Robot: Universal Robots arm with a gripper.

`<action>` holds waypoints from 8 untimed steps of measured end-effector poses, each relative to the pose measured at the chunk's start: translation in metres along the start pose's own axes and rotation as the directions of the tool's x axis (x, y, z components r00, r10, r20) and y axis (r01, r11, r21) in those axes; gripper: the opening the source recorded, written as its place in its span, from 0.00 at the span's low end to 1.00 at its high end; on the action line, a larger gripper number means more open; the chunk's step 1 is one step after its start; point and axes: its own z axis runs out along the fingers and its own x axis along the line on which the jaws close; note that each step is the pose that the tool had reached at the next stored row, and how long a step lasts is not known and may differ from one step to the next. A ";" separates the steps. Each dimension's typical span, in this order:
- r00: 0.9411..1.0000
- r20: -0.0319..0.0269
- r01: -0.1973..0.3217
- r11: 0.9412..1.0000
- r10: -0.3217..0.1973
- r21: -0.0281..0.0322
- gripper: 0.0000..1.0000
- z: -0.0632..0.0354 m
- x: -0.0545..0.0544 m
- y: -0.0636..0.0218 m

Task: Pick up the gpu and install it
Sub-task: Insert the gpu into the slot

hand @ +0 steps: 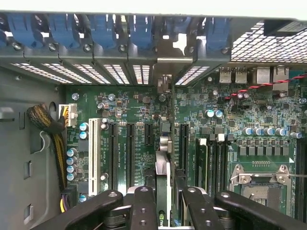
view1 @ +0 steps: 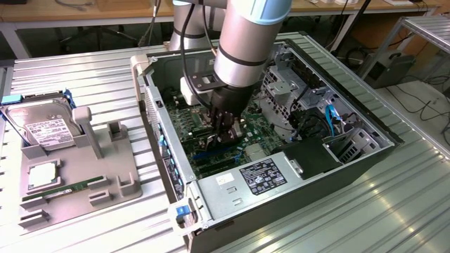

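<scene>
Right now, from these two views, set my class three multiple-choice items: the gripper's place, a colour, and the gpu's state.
1. The gripper is: A inside the open computer case; B outside it; C on the floor.
2. The slot clips are: A red; B blue; C yellow.
3. The gpu is: A lying on the table; B clamped edge-on between the fingers; C dropped.
A, it reaches down over the motherboard; B, a blue row along the case's rear; B, fingers press both faces.
</scene>
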 end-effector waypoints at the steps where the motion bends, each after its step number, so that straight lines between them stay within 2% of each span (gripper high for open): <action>1: 1.000 0.000 0.000 1.000 0.000 0.000 0.26 0.0000 0.000 0.0000; 8: 1.000 0.010 0.000 1.000 0.000 0.000 0.26 -0.0002 -0.001 0.0001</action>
